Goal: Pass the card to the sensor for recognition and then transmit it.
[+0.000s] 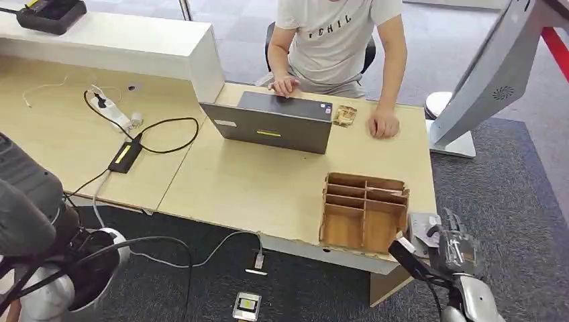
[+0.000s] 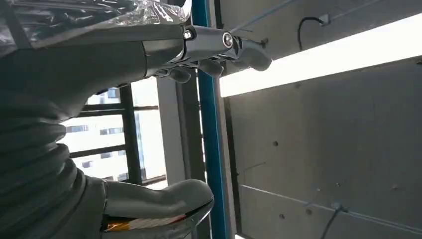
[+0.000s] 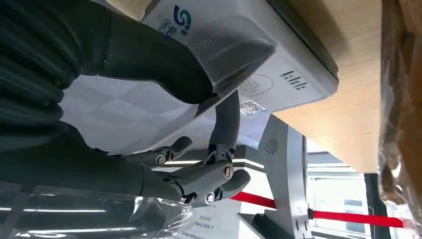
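Observation:
In the right wrist view my right hand (image 3: 99, 159) grips a white card (image 3: 199, 25) with a blue-green S logo. Its thumb (image 3: 149, 55) lies across the card's face and a finger reaches up to its edge. The card lies over the white sensor (image 3: 283, 79), which bears a contactless mark and a small QR sticker. In the head view my right hand (image 1: 453, 251) sits at the desk's near right corner, beside the sensor (image 1: 421, 227). My left hand (image 2: 209, 55) is raised toward the ceiling, fingers and thumb apart, with nothing in it.
A wooden compartment box (image 1: 364, 211) stands just left of the sensor. A person (image 1: 335, 40) sits behind an open laptop (image 1: 272, 124), one hand (image 1: 384, 124) on the desk (image 1: 248, 188). A white kiosk stand (image 1: 483, 74) rises at the right. Cables and a power strip (image 1: 114, 111) lie at left.

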